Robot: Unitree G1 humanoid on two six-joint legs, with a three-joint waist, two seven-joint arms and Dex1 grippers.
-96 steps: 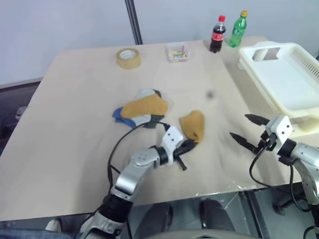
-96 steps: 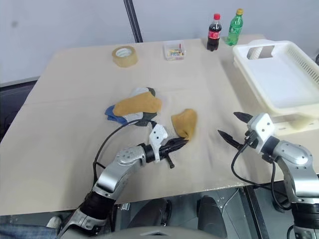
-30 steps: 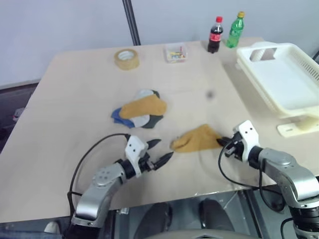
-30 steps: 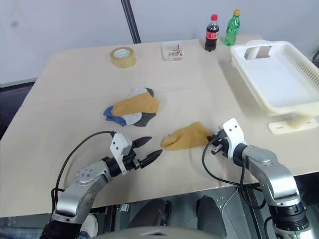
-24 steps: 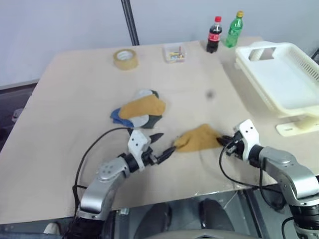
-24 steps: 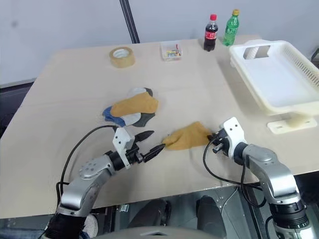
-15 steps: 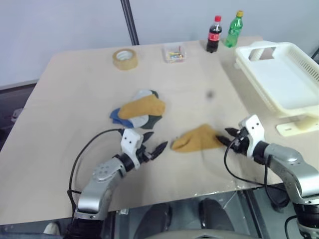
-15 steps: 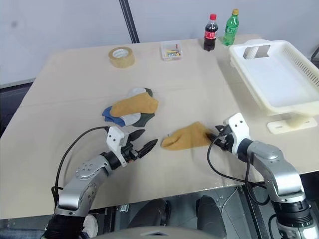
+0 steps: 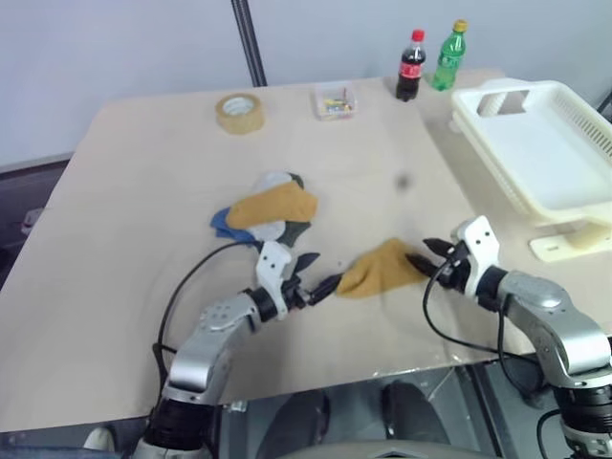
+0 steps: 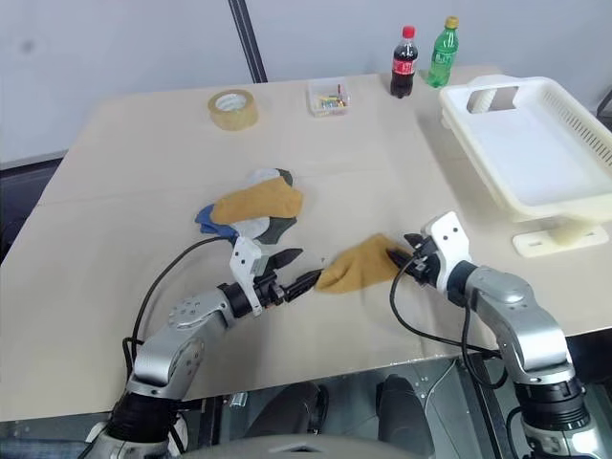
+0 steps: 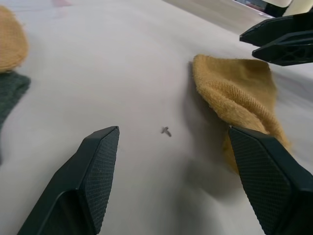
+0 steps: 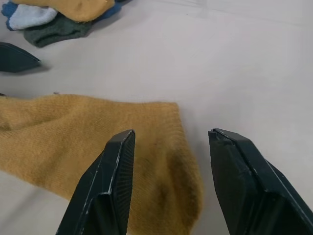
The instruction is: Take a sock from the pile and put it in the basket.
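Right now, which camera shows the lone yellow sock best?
The right wrist view: the sock lies spread out close up between that hand's open fingers. The left wrist view shows one end; the head views show it whole but small.

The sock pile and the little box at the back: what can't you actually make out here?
- The pile: the mustard sock on top covers the others, so their number stays unclear in the eye views.
- The small clear box: its colourful contents are too small to identify.
- The basket: its right side is cut off by the left eye view's edge.
- The bottles: labels too small to read.
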